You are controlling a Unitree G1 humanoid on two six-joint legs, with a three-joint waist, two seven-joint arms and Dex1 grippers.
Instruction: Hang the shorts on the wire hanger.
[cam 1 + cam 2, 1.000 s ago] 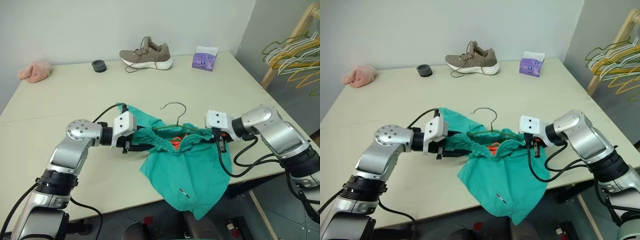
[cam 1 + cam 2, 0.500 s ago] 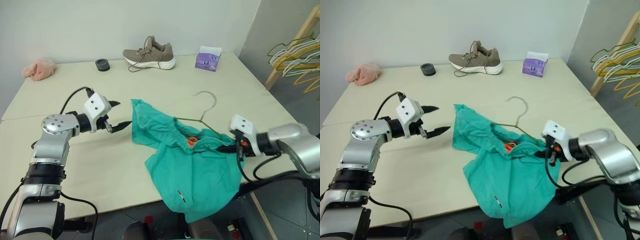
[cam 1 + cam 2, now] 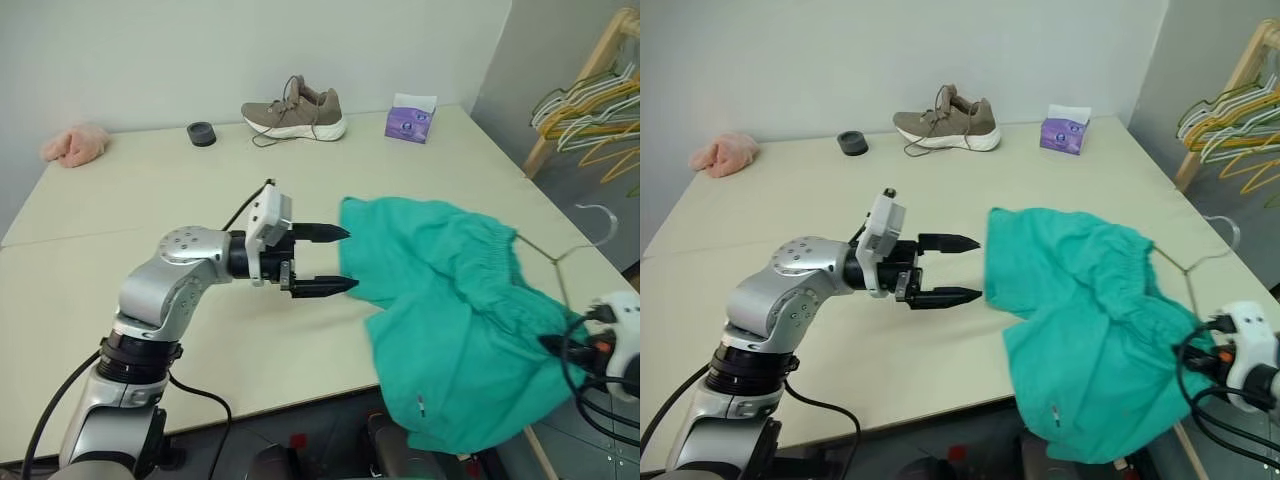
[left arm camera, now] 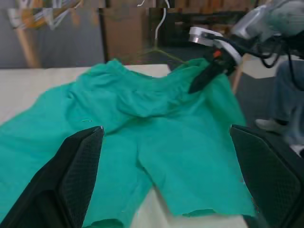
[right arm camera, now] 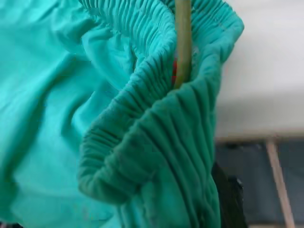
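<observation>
left gripper: the left gripper (image 3: 335, 259) sits mid-table with its two black fingers (image 3: 322, 233) spread wide, nothing between them, pointing at the cloth's near edge but not touching it.
right gripper: the right gripper (image 3: 556, 347) is down at about 4 o'clock, at the table's right edge. Fingers are closed and buried in the bunched waistband, so it's pinching the fabric. Whether the wire is pinched too, can't tell.
shorts: the teal-green fabric shorts with the gathered elastic waistband (image 3: 450, 300) are spread from table centre toward 4 o'clock, upper part lying on the top, lower part drooping over the front-right edge. A tiny tag (image 3: 420, 404) shows low on the hanging part. In the right wrist view the elastic band (image 5: 156, 118) is folded into a loop around the wire, with a speck of orange inside.
hanger: the thin dark olive-green wire hanger (image 3: 560, 262) runs into the waistband, its pale hook (image 3: 598, 222) sticking out past the table's right edge around 3 o'clock.
table: the pale beige tabletop (image 3: 150, 200).
back stuff: grey-brown lace-up sneaker (image 3: 293, 108) at 12 o'clock, small purple tissue pack (image 3: 410, 118) at 1, little dark round cap (image 3: 201, 133) at 11, fuzzy pink cloth (image 3: 72, 144) at 10.
off-table: wooden rack with a bunch of coloured hangers (image 3: 590, 110) at 2 o'clock.
</observation>
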